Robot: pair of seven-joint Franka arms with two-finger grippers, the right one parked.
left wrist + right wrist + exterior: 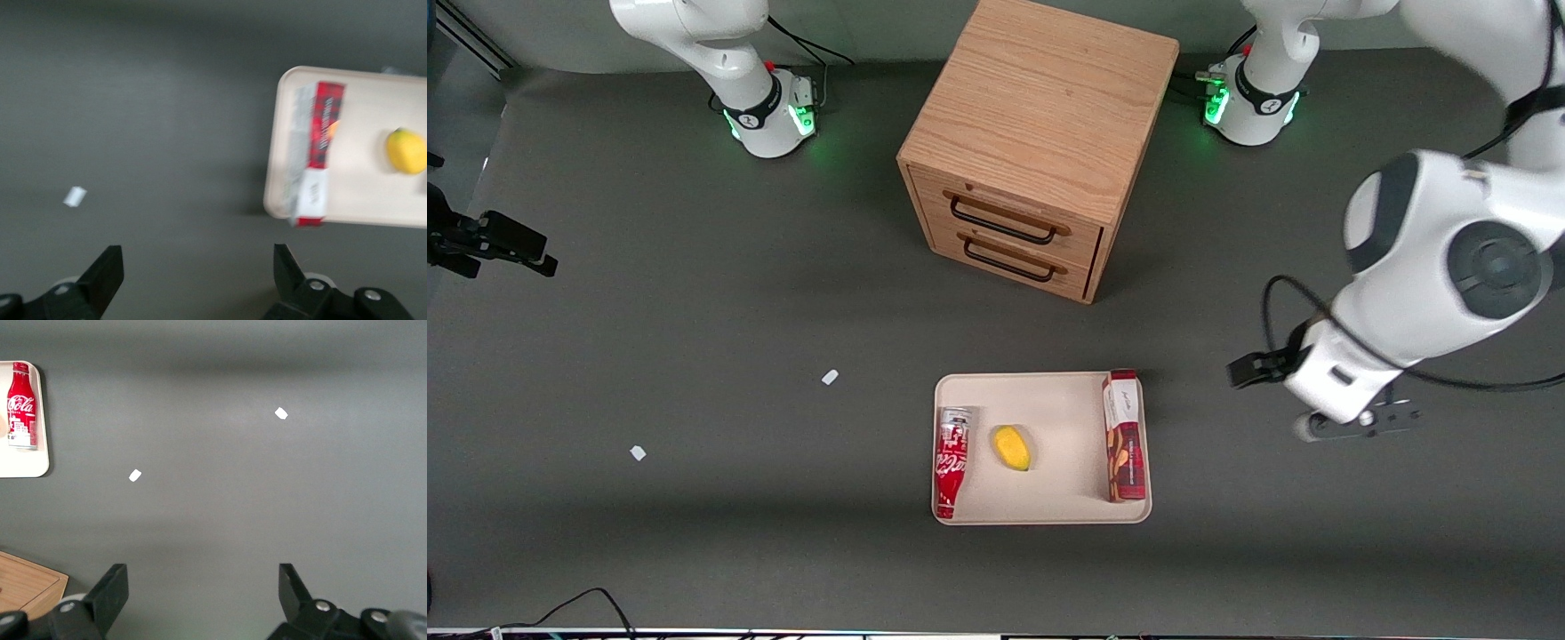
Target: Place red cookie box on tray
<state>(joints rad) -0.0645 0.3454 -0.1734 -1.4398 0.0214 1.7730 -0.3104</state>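
The red cookie box [1123, 437] lies flat on the beige tray [1063, 484], along the tray's edge toward the working arm's end, its white end panel pointing away from the front camera. The left wrist view shows the same red cookie box [313, 157] resting on the tray [373, 193] just inside the rim. My gripper [1360, 425] hangs over bare table, off the tray toward the working arm's end and apart from the box. It is open, and nothing sits between the black fingertips [107, 267] of the gripper [197, 257].
A red-and-white soda bottle [951, 460] and a yellow fruit [1012, 447] also lie on the tray. A wooden two-drawer cabinet [1032, 151] stands farther from the front camera. Two white scraps [830, 377] [638, 452] lie toward the parked arm's end.
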